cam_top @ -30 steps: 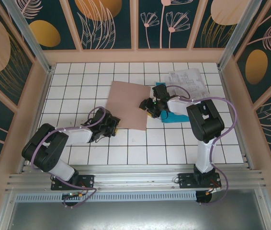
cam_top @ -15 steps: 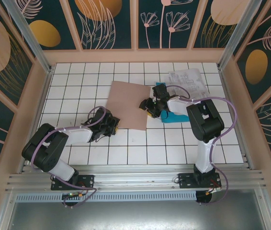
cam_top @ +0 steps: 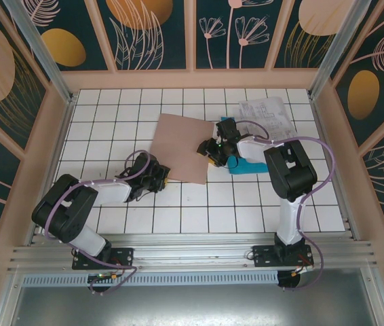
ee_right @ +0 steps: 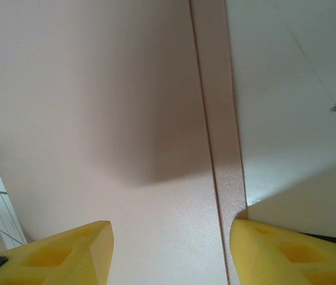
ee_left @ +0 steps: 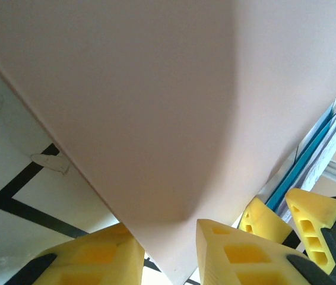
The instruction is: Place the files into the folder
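The pinkish-brown folder (cam_top: 180,147) lies flat and closed on the white tiles, mid-table. My left gripper (cam_top: 160,178) sits at its near left corner. In the left wrist view the folder's near right corner (ee_left: 156,148) shows through the gap between my yellow fingers (ee_left: 233,258), which stand apart. My right gripper (cam_top: 212,153) hovers at the folder's right edge, open. Its fingers (ee_right: 67,252) straddle the folder's edge strip (ee_right: 218,148). A cyan-blue sheet (cam_top: 249,166) lies under the right arm. White printed sheets (cam_top: 268,115) lie at the back right.
The tiled floor (cam_top: 110,115) is walled by a pink frame on the left, back and right. Both arm bases stand at the near rail (cam_top: 192,252). The right gripper's yellow fingers (ee_left: 301,222) show past the folder in the left wrist view.
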`<state>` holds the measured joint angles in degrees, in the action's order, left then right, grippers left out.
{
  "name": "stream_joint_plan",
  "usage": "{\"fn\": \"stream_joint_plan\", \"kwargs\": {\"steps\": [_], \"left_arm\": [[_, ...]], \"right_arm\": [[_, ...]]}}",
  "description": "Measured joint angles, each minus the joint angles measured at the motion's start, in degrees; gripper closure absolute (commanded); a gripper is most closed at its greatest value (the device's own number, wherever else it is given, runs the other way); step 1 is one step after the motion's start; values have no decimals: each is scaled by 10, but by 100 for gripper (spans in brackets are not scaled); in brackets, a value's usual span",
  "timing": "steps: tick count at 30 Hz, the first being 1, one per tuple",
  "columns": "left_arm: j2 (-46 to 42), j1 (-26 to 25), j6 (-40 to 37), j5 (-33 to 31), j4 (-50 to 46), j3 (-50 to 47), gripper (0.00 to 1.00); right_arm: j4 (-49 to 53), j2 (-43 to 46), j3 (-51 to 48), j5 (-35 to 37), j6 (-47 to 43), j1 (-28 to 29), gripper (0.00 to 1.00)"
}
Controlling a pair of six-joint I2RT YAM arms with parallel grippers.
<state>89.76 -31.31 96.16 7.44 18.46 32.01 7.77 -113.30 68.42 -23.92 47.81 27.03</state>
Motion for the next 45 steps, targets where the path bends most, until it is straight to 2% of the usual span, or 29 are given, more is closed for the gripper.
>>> {"fn": "stream_joint_plan", "kwargs": {"steps": [4, 9, 21, 37, 45], "left_arm": [[0, 0, 7, 0, 18, -9, 84], [-4, 0, 15, 5, 43, -17, 99], [-35, 0, 63, 17, 124, -61, 100], [-43, 0, 94, 41, 160, -79, 100], [-43, 0, 96, 41, 156, -82, 100]], "right_arm": [[-4, 0, 0, -11, -2, -5, 42], [-20, 0, -9, -33, -2, -14, 42], [-50, 0, -24, -67, 1, -26, 43], [-106, 3, -54, -103, 54, -36, 75], [-116, 7, -54, -107, 68, -38, 100]]}}
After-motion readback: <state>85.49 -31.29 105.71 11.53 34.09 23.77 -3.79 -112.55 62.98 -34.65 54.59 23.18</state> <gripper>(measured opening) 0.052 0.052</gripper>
